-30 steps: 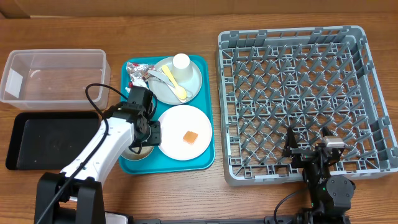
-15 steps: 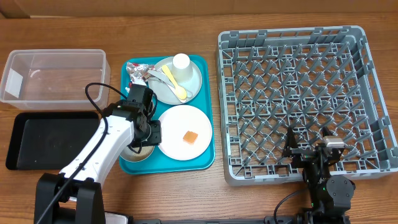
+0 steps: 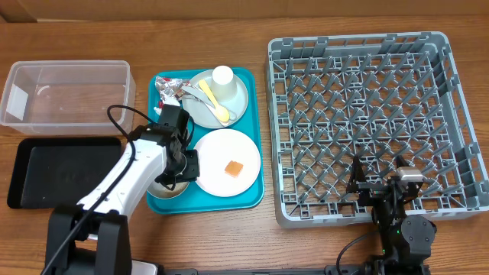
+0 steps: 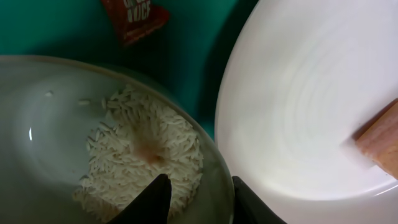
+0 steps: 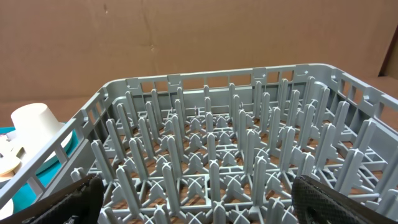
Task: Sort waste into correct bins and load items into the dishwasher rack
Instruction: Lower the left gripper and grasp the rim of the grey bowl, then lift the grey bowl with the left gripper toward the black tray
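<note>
Half open on left gripper, straddling white bowl rim, no clear pinch yet, pale plate edge just beside. Wide open on right gripper, parked at rack near edge.

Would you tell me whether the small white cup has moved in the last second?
No; the small white cup still sits near the teal tray's top edge.

Overhead looks straight down from well above, taking in the whole desk. Left wrist faces down, very close over the white bowl and pale plate. Right wrist sits low, looking level across the dishwasher rack, which overhead also shows
</note>
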`<state>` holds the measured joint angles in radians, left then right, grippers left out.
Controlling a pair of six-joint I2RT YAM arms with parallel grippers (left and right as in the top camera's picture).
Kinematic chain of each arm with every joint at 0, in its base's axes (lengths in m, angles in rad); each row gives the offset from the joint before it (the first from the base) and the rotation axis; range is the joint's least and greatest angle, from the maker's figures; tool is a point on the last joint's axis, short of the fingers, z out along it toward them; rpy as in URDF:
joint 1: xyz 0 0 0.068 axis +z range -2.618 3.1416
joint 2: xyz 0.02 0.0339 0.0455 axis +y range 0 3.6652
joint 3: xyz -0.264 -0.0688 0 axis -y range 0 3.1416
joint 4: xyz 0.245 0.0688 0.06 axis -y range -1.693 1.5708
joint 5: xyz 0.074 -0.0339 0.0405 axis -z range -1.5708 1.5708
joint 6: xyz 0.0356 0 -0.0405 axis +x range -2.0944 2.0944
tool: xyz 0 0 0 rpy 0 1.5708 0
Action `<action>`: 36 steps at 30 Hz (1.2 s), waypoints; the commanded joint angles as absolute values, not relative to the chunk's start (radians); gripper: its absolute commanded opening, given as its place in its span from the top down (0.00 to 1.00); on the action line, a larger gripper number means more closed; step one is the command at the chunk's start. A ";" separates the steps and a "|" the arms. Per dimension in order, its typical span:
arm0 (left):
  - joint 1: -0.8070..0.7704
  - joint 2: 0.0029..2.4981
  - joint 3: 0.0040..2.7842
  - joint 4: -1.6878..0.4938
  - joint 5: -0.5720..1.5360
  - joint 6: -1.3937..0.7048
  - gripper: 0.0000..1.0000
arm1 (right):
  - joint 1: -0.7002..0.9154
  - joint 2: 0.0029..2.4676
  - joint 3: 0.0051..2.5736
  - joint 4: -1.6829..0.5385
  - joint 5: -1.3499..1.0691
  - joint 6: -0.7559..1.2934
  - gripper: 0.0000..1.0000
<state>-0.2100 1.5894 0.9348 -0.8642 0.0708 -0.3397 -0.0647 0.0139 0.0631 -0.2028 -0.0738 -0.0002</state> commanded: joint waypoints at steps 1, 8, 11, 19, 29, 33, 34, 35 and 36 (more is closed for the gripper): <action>-0.212 1.596 0.951 -0.860 0.074 -0.336 0.66 | -0.068 0.003 0.060 -0.199 -0.072 -0.001 0.00; -0.212 1.595 0.951 -0.863 0.074 -0.336 0.73 | -0.068 0.003 0.060 -0.199 -0.072 -0.001 0.00; -0.212 1.595 0.951 -0.864 0.075 -0.337 0.88 | -0.068 0.003 0.060 -0.199 -0.072 -0.001 0.00; -0.212 1.595 0.962 -0.885 0.075 -0.337 0.96 | -0.068 0.003 0.060 -0.199 -0.072 -0.001 0.00; -0.210 1.593 1.088 -1.029 0.075 -0.341 0.96 | -0.068 0.003 0.060 -0.199 -0.072 -0.001 0.00; -0.210 1.592 1.140 -1.086 0.075 -0.344 0.96 | -0.068 0.003 0.060 -0.199 -0.072 -0.001 0.00; -0.210 1.591 1.151 -1.098 0.075 -0.345 0.96 | -0.068 0.003 0.060 -0.199 -0.072 -0.001 0.00; -0.209 1.590 1.163 -1.111 0.075 -0.345 0.96 | -0.068 0.003 0.060 -0.199 -0.072 -0.001 0.00; -0.208 1.588 1.176 -1.123 0.075 -0.344 0.96 | -0.068 0.003 0.060 -0.199 -0.072 -0.001 0.00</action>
<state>-0.2142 1.5898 1.1217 -1.1030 0.0673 -0.3374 -0.0650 0.0139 0.0631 -0.2028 -0.0742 -0.0002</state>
